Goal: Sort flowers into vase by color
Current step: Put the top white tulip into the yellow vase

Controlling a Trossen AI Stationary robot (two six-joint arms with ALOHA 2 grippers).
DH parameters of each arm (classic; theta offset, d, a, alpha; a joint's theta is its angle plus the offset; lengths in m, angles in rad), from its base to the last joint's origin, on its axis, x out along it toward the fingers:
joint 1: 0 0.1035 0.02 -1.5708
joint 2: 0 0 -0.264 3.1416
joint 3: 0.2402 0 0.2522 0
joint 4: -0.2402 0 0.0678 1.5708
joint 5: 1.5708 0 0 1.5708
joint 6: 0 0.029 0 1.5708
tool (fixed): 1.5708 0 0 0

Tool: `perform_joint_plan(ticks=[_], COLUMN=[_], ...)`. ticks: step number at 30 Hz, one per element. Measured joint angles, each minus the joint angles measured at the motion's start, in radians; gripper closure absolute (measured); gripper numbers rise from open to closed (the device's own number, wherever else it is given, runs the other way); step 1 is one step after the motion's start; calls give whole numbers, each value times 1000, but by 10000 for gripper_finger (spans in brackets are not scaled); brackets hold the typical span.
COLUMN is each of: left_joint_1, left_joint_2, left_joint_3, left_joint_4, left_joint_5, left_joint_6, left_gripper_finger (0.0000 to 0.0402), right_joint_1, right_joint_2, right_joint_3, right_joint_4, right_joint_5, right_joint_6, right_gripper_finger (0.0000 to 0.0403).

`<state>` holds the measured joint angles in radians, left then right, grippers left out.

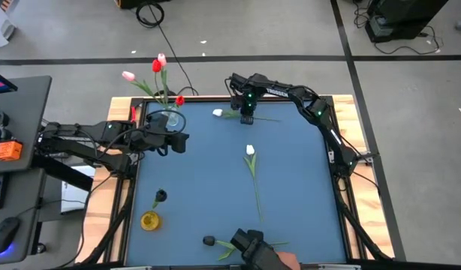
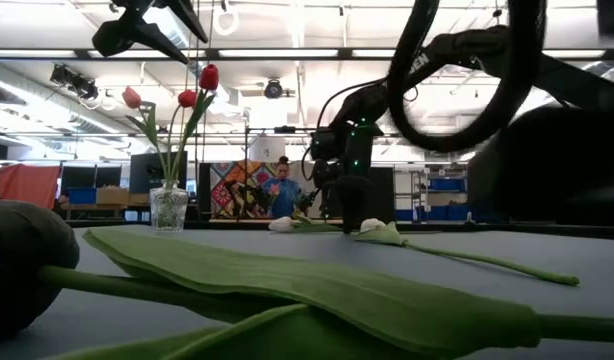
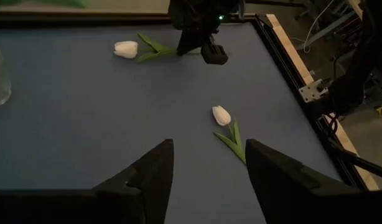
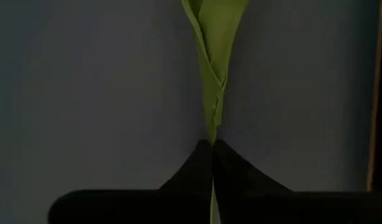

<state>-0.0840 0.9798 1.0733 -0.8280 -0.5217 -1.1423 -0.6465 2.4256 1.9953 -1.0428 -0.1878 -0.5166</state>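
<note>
My high camera looks straight down on the whole blue tabletop (image 1: 215,180). My low one sits at surface level, facing the room behind. The left wrist looks across from farther back; the right wrist sits close above. All share the far white tulip (image 1: 218,113).

Right gripper (image 4: 213,144) jaws pinched tight on a green flower stem (image 4: 213,74) over blue table (image 4: 85,93).

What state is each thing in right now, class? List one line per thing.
Right claw: shut on the far white tulip's stem.
Left claw: open, empty, beside the glass vase.
Glass vase: upright, holding red and pink tulips.
Middle white tulip: lying flat on the table.
</note>
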Motion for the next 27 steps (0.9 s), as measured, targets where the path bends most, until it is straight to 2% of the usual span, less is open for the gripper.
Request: perform_joint_plan(ticks=[5, 11, 14, 19, 24, 27], left_joint_1=[-5, -44, -82, -209, -280, -312], left_joint_2=[-1, -1, -1, -4, -8, -6], left_joint_3=[0, 0, 0, 0, 0, 0], left_joint_4=[2, 0, -6, -29, -8, 94], left_joint_5=[-4, -5, -21, -235, -287, -316], left_joint_6=[37, 116, 142, 201, 234, 298], left_gripper_finger=[198, 198, 198, 204, 219, 225], right_joint_1=[-13, -7, 23, 109, 246, 342], right_joint_2=[-47, -200, -280, -440, -542, -579], right_joint_3=[-9, -6, -8, -5, -6, -6], right_joint_4=[7, 13, 27, 108, 173, 230], right_joint_5=[-75, -179, -177, -171, -73, -13], right_joint_6=[129, 293, 370, 471, 500, 529], right_gripper_finger=[398, 400, 401, 402, 402, 402])
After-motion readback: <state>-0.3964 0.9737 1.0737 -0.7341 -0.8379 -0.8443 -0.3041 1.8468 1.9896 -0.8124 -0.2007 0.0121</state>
